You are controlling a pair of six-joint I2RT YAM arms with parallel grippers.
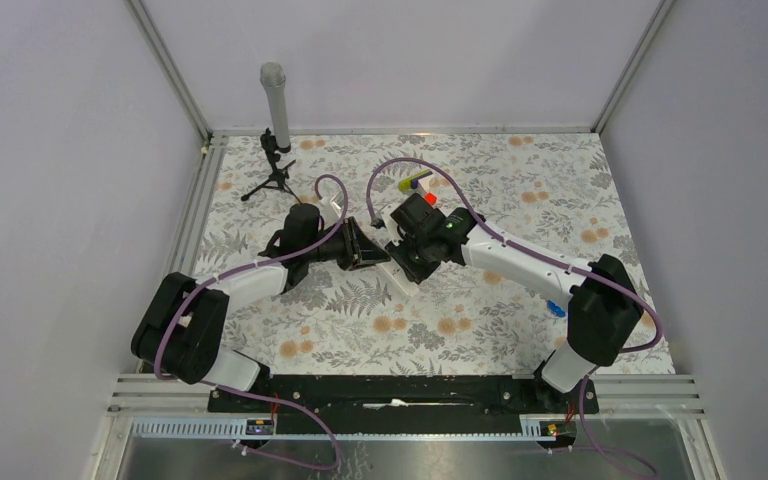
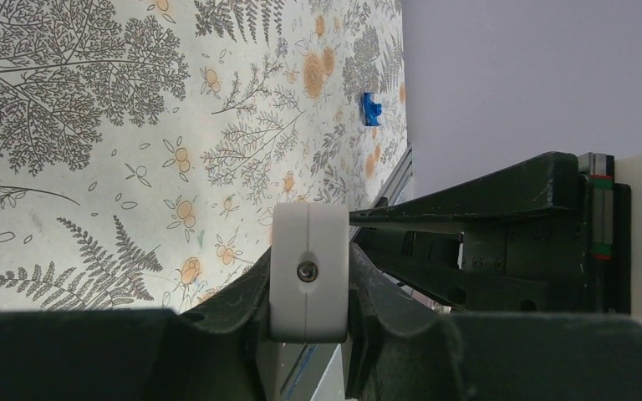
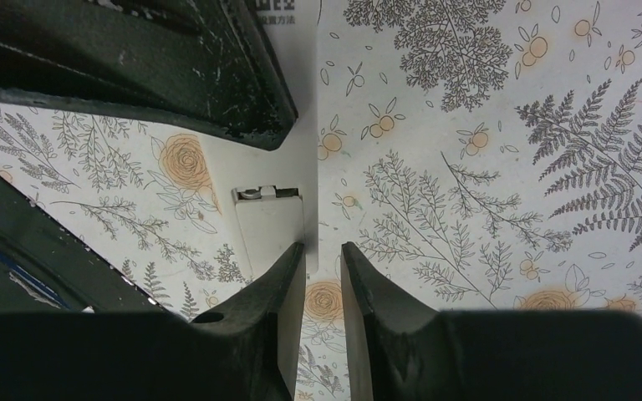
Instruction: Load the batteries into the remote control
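Two claws meet at the white remote control, over the middle of the flowery tabletop. Its tiny print is too small to read. The left claw pinches one end. The right claw is spread a little, one finger touching the remote control's edge.

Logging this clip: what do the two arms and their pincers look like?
The left arm and right arm share white tubular links, bulky black joint housings and looping purple cables. A green spot marks the right wrist. The left pincer and right pincer have matte black, scuffed, tapering fingers.
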